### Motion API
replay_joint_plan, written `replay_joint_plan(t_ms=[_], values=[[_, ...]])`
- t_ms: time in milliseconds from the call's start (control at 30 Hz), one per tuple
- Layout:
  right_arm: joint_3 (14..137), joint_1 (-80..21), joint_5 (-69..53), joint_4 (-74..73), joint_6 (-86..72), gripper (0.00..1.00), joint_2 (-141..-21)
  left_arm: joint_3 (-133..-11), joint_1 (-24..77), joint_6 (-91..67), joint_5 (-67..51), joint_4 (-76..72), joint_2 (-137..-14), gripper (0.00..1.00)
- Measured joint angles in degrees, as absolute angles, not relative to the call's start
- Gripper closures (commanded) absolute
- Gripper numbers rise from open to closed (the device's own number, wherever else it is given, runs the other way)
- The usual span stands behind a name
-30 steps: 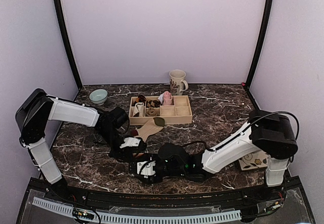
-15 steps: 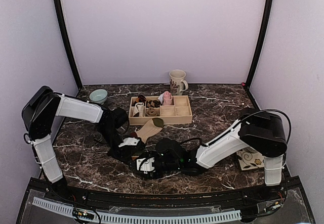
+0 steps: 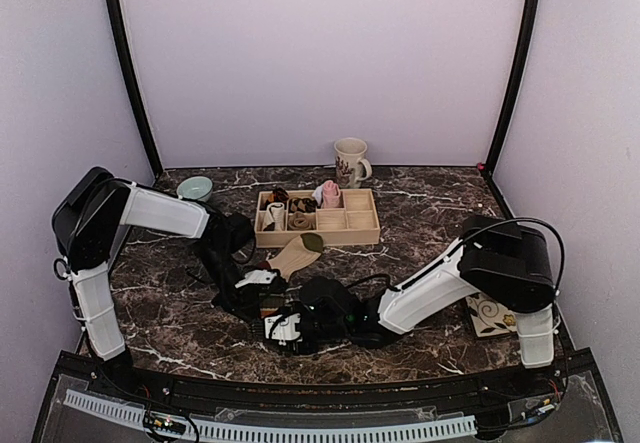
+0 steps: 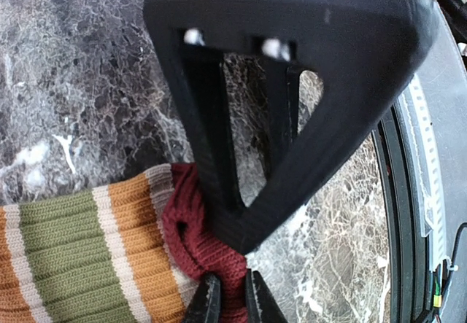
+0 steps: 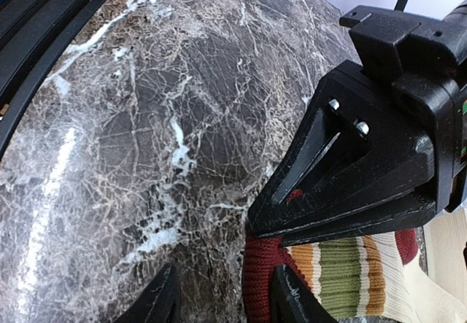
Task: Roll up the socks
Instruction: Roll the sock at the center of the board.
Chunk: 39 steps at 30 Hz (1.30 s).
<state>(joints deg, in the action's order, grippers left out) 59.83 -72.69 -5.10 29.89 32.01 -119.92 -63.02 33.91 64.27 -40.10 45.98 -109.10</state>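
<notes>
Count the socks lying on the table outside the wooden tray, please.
1: the striped tan sock, in front of the tray, its red cuff held by the left claw. Others may lie hidden.

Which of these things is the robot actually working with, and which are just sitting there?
In use:
- striped sock
- left gripper, pinching its dark-red cuff
- right gripper, open at that cuff

Lying about:
- wooden tray of small rolled bundles
- mug
- green bowl

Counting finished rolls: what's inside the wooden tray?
The wooden tray holds a cream roll and brown bundles in its left compartments, a pink sock in a back one. Right compartments look bare. Anything beneath the bundles is covered.
</notes>
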Motion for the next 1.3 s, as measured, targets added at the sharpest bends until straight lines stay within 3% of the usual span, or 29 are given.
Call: replay_joint_plan(t_ms=[933, 1300], values=[[61.32, -70.52, -7.51, 30.61, 28.32, 0.59, -121.75, -64.79, 33.91, 65.32, -40.69, 49.39, -110.48, 0.84], [62.15, -70.02, -9.06, 30.39, 26.65, 0.7, -122.58, -64.79, 33.91, 65.32, -40.69, 49.45, -110.48, 0.83]])
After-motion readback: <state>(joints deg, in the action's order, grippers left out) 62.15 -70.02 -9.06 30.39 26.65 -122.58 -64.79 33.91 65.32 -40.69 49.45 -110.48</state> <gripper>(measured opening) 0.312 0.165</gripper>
